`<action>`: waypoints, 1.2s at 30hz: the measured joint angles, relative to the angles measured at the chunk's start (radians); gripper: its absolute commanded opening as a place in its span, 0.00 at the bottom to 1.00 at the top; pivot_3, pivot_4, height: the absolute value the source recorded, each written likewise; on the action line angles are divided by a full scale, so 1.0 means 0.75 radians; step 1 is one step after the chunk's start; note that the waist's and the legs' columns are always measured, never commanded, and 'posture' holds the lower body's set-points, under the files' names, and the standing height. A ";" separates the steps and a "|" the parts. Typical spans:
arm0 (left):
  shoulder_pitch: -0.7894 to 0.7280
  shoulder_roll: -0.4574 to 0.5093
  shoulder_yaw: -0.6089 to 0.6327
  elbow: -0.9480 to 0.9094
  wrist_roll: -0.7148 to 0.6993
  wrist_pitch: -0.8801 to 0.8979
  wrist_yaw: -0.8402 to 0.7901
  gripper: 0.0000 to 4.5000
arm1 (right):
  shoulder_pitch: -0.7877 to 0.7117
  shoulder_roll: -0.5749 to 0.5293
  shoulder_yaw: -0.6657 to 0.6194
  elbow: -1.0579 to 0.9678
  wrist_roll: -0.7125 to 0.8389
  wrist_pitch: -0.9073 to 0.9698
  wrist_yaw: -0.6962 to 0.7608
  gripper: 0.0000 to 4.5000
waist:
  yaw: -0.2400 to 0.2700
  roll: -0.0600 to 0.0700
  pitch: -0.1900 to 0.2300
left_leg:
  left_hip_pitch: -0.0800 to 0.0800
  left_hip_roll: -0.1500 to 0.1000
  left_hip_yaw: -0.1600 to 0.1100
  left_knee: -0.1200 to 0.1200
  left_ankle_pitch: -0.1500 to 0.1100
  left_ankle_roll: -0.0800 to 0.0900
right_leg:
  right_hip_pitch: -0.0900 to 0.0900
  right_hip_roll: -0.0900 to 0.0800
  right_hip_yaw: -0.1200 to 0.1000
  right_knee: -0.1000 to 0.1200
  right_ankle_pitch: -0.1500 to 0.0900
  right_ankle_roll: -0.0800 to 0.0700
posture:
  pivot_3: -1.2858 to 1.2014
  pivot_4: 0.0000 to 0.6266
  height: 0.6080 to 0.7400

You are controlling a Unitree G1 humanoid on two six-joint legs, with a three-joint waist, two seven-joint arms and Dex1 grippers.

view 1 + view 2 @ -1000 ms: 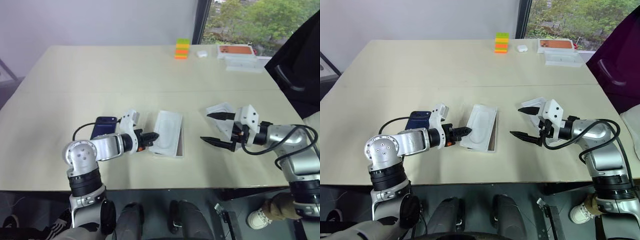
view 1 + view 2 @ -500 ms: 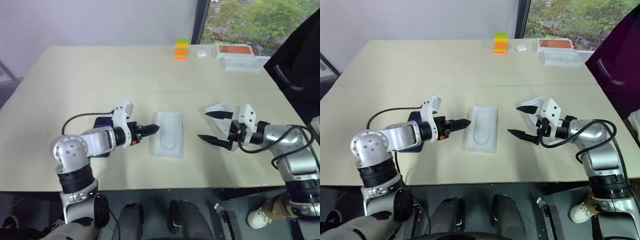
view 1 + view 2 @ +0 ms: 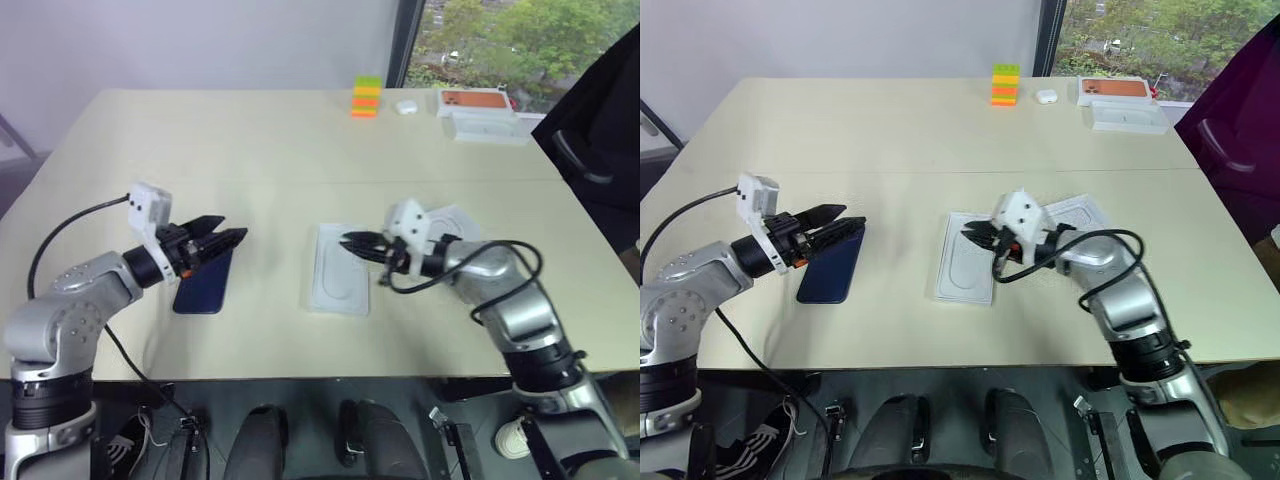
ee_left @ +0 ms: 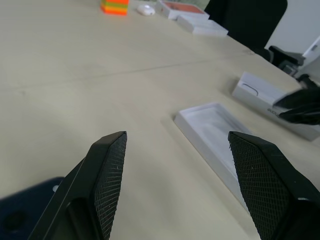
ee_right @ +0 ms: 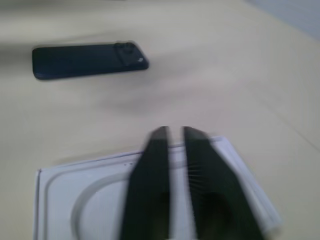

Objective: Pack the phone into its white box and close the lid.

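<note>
The phone [image 3: 203, 285] lies flat on the table, dark blue, camera cluster showing in the right wrist view [image 5: 130, 50]. My left gripper [image 3: 225, 240] is open and empty, well above the phone's far end. A shallow white tray [image 3: 338, 282] lies flat at the centre, its face white with a rounded recess. I take it for the white box and see no brown floor. My right gripper [image 3: 348, 240] is shut with nothing in it, its tips over the tray's far right corner. Another white piece [image 3: 1077, 212] lies under my right arm; I cannot tell whether it is the lid.
At the table's far edge stand a stack of coloured blocks [image 3: 365, 97], a small white case [image 3: 404, 106], an orange-topped box [image 3: 472, 99] and a white box [image 3: 490, 127]. A dark chair [image 3: 600, 120] stands at the right. A black cable [image 3: 70, 235] trails from my left wrist.
My left gripper let the tilted white tray down flat, then drew back to the left and up, opening over the phone. My right gripper swung left to the tray and shut.
</note>
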 measured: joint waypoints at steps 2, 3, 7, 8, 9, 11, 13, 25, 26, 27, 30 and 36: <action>0.016 0.002 -0.031 0.005 0.042 -0.047 -0.010 0.76 | -0.003 -0.006 0.083 0.021 -0.104 -0.019 -0.025 0.01 | 0.000 0.000 0.000 | 0.000 0.000 0.000 0.000 0.000 0.000 | 0.000 0.000 0.000 0.000 0.000 0.000 | 0.52 0.24 1.00; 0.019 0.000 -0.043 0.007 0.051 -0.053 -0.011 0.76 | -0.003 -0.007 0.118 0.036 -0.145 -0.030 -0.030 0.01 | -0.001 0.000 0.000 | 0.000 0.000 0.000 0.000 0.000 0.000 | 0.000 0.000 0.000 0.000 0.000 0.000 | 0.52 0.24 1.00; 0.019 -0.021 -0.060 0.003 0.061 -0.082 -0.007 0.76 | -0.004 -0.008 0.221 0.100 -0.290 -0.081 -0.043 0.01 | -0.004 0.000 0.000 | 0.000 0.001 0.000 0.000 0.000 0.000 | -0.001 0.002 0.000 0.000 0.000 0.001 | 0.52 0.24 1.00; 0.020 -0.026 -0.065 0.003 0.065 -0.084 0.001 0.76 | -0.012 -0.010 0.249 0.125 -0.328 -0.102 -0.043 0.01 | -0.004 0.000 0.000 | 0.000 0.001 0.000 0.000 0.000 0.000 | -0.001 0.002 0.000 0.001 0.000 0.001 | 0.52 0.24 1.00; 0.020 -0.026 -0.074 0.003 0.071 -0.085 0.003 0.76 | -0.019 -0.014 0.273 0.145 -0.362 -0.123 -0.042 0.01 | -0.004 0.000 0.000 | 0.000 0.001 -0.001 0.000 0.000 0.000 | -0.001 0.002 0.000 0.001 0.000 0.001 | 0.52 0.24 1.00; 0.020 -0.026 -0.094 0.002 0.081 -0.088 0.004 0.76 | -0.040 -0.022 0.307 0.182 -0.423 -0.179 -0.040 0.01 | -0.007 0.000 0.000 | 0.001 0.001 0.000 0.000 0.000 0.000 | -0.001 0.002 0.000 0.001 0.000 0.001 | 0.52 0.24 1.00; 0.018 -0.031 -0.099 0.001 0.082 -0.089 0.014 0.76 | -0.064 -0.026 0.325 0.209 -0.477 -0.228 -0.039 0.01 | -0.008 0.000 0.000 | 0.001 0.002 -0.001 0.000 0.000 0.000 | -0.001 0.003 0.000 0.001 0.000 0.001 | 0.52 0.24 1.00; 0.029 -0.036 -0.104 -0.004 0.107 -0.109 0.028 0.76 | -0.045 0.067 0.130 0.162 -0.252 -0.074 0.073 0.42 | -0.004 0.000 0.000 | 0.001 0.002 -0.001 -0.001 0.000 0.000 | -0.001 0.002 0.000 0.001 0.001 0.001 | 0.52 0.24 1.00; 0.029 -0.036 -0.104 -0.002 0.107 -0.109 0.027 0.76 | -0.052 0.072 0.081 0.138 -0.203 -0.032 0.078 0.55 | -0.004 0.000 0.000 | 0.001 0.002 -0.001 0.000 0.000 0.000 | -0.001 0.002 0.000 0.001 0.001 0.001 | 0.52 0.24 1.00; 0.029 -0.036 -0.104 0.000 0.108 -0.110 0.027 0.76 | -0.066 0.071 0.039 0.123 -0.169 0.003 0.078 0.65 | -0.004 0.000 0.000 | 0.001 0.002 0.000 0.000 0.000 0.000 | -0.001 0.002 0.000 0.001 0.000 0.001 | 0.52 0.24 1.00; 0.029 -0.036 -0.104 0.002 0.108 -0.110 0.024 0.76 | -0.104 0.071 -0.049 0.084 -0.076 0.113 0.081 0.99 | -0.004 0.000 0.000 | 0.001 0.002 -0.001 -0.001 0.000 0.000 | -0.001 0.003 0.000 0.001 0.000 0.001 | 0.52 0.24 1.00; 0.036 -0.006 -0.102 0.023 0.108 -0.132 -0.028 0.76 | -0.041 -0.065 0.060 -0.126 0.003 0.251 0.241 0.99 | -0.004 0.000 0.000 | 0.001 0.002 -0.001 -0.003 -0.001 0.001 | -0.002 0.002 -0.001 0.001 0.000 0.001 | 0.52 0.24 1.00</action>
